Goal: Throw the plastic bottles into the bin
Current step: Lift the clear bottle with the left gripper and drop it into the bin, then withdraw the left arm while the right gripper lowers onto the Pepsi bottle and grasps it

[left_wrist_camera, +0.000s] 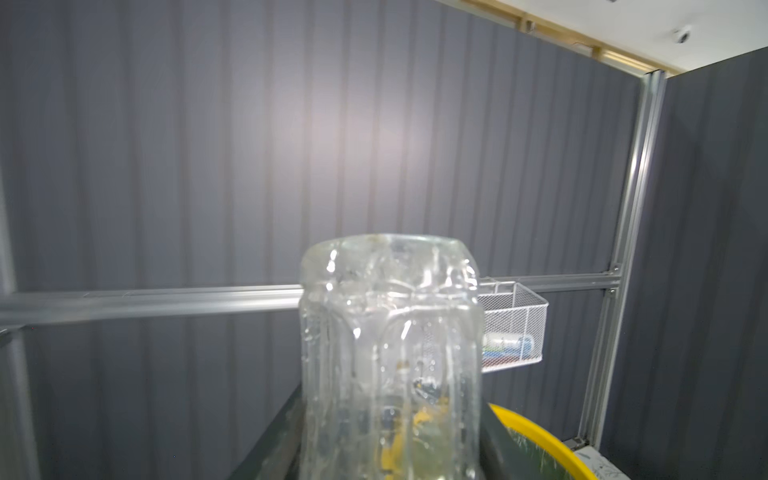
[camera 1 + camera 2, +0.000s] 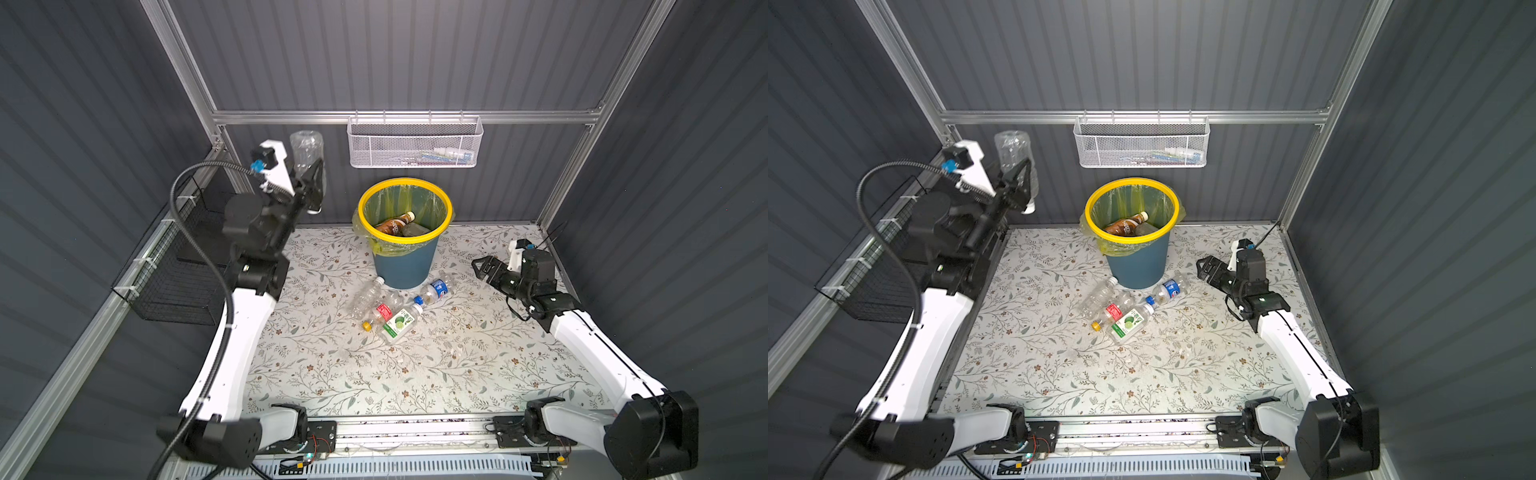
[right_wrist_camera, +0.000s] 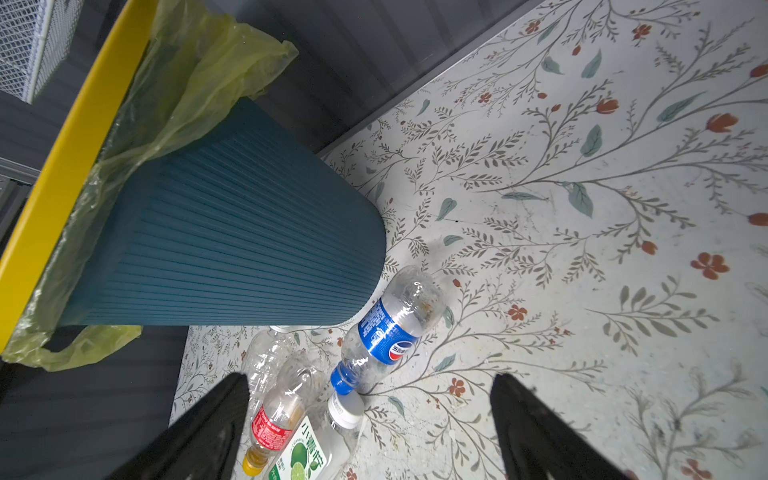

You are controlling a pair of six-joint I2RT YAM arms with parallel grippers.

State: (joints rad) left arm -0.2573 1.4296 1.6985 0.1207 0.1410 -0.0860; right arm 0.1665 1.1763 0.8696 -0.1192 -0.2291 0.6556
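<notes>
The bin (image 2: 405, 266) stood at the back of the table (image 2: 415, 374). A bunch of bottles (image 2: 399, 324) lay right in front of it. The near half of the table was bare. There was open room over the bin, under the white mesh basket (image 2: 415, 145). The left gripper (image 2: 311, 170), gripping a clear bottle (image 2: 306, 149), was high up left of the bin.

The left arm (image 2: 249, 316) is seen raised high, bent at the elbow, wrist tipped upward. The left gripper (image 2: 313, 178) is clamped on a clear bottle (image 2: 306, 147), which is carried aloft. The right arm (image 2: 590, 345) is stretched low and forward. The right gripper (image 2: 478, 268) is levelled, its jaws spread wide.
</notes>
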